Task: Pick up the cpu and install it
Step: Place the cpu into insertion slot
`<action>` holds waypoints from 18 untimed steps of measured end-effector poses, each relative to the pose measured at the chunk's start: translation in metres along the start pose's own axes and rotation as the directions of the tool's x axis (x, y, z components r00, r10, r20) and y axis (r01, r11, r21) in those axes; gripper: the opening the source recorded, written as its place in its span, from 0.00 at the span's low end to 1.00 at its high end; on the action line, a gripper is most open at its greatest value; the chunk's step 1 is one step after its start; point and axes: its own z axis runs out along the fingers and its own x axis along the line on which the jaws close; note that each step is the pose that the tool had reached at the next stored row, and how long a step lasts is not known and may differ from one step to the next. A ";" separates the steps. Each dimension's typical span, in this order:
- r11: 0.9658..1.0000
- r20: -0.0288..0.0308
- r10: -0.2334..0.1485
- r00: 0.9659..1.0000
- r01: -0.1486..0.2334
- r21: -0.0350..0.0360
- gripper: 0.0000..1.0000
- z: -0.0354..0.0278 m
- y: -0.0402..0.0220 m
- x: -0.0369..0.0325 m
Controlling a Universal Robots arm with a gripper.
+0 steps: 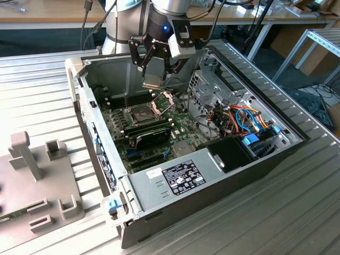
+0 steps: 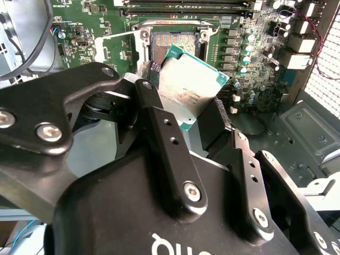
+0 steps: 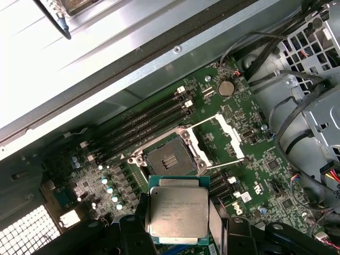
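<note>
Fingers (image 2: 163,139) around cpu (image 2: 192,87), edges hidden

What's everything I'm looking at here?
table: one, ribbed silver, under everything
case: one, grey, open, on the table
motherboard: one, green, inside the case
socket: one, dark, frame open, on the motherboard
cpu: one, silver-grey top, held over the motherboard
cables: several, orange, blue, red, in the case, exterior view's right
fixture: one, grey, on the table, exterior view's left
gripper: one, black, shut on the cpu
arm: one, silver and black, above the case
</note>
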 end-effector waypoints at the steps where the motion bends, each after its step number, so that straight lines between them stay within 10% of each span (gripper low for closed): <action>1: 1.000 0.000 0.000 1.000 0.000 0.000 0.54 0.0000 0.0000 0.0000; 18: 0.998 -0.002 0.070 0.998 -0.070 -0.002 0.54 0.0008 0.0000 0.0000</action>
